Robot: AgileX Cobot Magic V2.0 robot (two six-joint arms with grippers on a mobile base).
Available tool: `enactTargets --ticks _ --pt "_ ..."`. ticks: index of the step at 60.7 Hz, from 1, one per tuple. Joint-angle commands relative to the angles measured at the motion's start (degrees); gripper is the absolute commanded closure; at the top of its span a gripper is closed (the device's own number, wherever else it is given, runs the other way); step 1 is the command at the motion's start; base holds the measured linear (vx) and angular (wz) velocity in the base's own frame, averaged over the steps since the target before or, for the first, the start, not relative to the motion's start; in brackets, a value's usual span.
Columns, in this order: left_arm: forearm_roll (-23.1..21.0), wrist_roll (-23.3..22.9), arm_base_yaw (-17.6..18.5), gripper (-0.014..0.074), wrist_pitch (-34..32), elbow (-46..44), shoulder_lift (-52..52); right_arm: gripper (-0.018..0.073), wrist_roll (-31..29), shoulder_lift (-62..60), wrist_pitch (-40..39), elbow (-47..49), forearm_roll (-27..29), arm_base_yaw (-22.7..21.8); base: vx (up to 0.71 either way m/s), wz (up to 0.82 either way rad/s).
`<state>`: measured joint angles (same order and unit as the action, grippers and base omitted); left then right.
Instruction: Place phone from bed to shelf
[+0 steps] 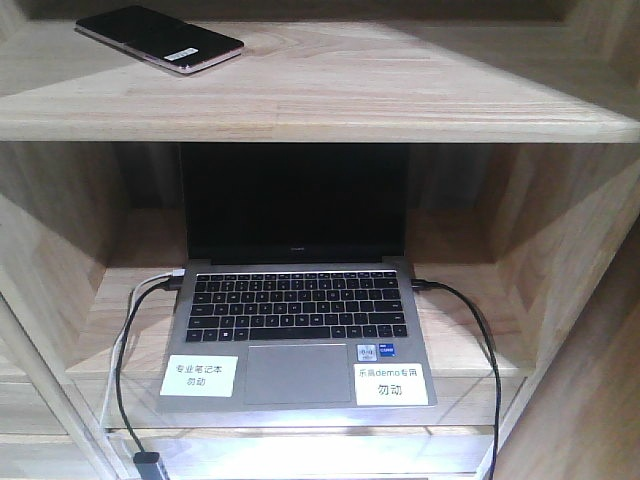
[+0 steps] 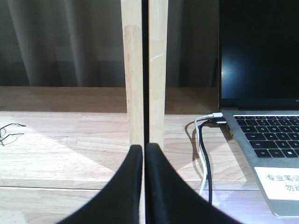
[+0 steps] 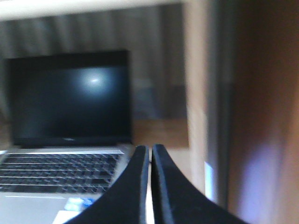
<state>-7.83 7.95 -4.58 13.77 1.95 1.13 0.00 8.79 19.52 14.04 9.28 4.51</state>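
The phone (image 1: 158,38), a glossy black slab with a white sticker and pinkish edge, lies flat on the top board of the pale wood shelf (image 1: 400,95), at its left end in the front view. No gripper touches it. My left gripper (image 2: 144,148) is shut with nothing between its black fingers, low before the shelf's upright posts (image 2: 145,70). My right gripper (image 3: 151,148) is shut and empty too, in front of the laptop's right corner. The bed is out of view.
An open silver laptop (image 1: 295,300) with a dark screen fills the lower shelf bay, with white labels on its palm rest. Black and white cables (image 1: 125,350) run from its left side and a black one (image 1: 480,340) from its right. Eyeglasses (image 2: 9,131) lie left.
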Motion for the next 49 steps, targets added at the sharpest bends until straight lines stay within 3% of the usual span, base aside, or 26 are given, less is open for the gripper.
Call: enactTargets --ticks 1,18,49 --pt "-0.5 -0.2 0.2 0.0596 -4.2 0.2 0.4 0.0564 3.2 -1.7 -5.9 -2.8 -2.2 -0.5 0.00 0.00" --pt "-0.5 -0.2 0.2 0.0596 -4.2 0.2 0.4 0.0564 5.8 -8.5 -20.2 -16.4 -3.4 -0.5 0.00 0.00" --pt "-0.5 -0.2 0.2 0.0596 -4.3 0.2 0.3 0.0564 -2.5 -9.8 -14.7 -16.1 -5.5 -0.4 0.00 0.00"
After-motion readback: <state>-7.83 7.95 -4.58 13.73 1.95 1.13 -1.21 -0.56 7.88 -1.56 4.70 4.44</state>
